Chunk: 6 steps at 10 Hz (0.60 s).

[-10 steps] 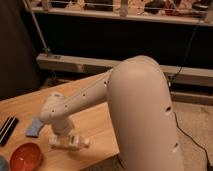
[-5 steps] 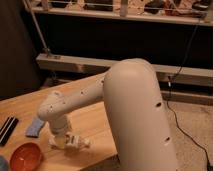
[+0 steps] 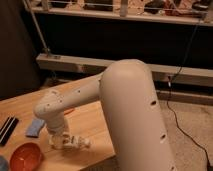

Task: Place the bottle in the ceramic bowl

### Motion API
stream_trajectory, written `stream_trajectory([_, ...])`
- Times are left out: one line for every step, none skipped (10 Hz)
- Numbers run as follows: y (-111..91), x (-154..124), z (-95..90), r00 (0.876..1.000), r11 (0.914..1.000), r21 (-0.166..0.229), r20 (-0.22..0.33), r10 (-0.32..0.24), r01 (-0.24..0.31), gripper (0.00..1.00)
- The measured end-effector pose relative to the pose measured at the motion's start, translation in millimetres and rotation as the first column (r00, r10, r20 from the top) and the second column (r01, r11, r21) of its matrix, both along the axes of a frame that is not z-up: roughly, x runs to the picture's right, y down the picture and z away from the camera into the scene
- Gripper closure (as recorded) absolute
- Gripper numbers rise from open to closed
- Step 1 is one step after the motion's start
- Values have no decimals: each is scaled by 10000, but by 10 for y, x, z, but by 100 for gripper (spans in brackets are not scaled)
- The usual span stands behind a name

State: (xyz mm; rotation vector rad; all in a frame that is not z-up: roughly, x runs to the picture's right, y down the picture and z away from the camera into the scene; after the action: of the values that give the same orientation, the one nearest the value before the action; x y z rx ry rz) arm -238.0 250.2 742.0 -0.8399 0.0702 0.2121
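Remaining nearly unmoved versus earlier frame: gripper (image 3: 66,141), clench state not discernible. One bottle (image 3: 79,143) just beside it, 3 o'clock of one ceramic bowl (image 3: 25,156). One blue sponge (image 3: 35,128) at bowl's 12 o'clock.

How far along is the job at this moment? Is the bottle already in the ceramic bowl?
Not yet. Done: the gripper is down at the bottle, near the front edge of the table. In hand: the grasp; whether it holds the bottle, I cannot tell. Left: carry the bottle over to the ceramic bowl, which has no bottle in it, and release it there.
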Motion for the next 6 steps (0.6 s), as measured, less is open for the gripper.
stream_trajectory([29, -59, -23, 9999, 10000, -8, 133, -77, 77, 35])
stream_trajectory([42, -105, -37, 9996, 9999, 19, 257, -110, 109, 35])
stream_trajectory([60, -149, -47, 9991, 9998, 59, 384, -168, 166, 35])
stream_trajectory([80, -189, -53, 9982, 9995, 147, 523, -280, 273, 35])
stream_trajectory([83, -200, -56, 9975, 9990, 240, 588, -396, 382, 35])
stream_trajectory([94, -208, -58, 9963, 9980, 353, 661, -548, 526, 35])
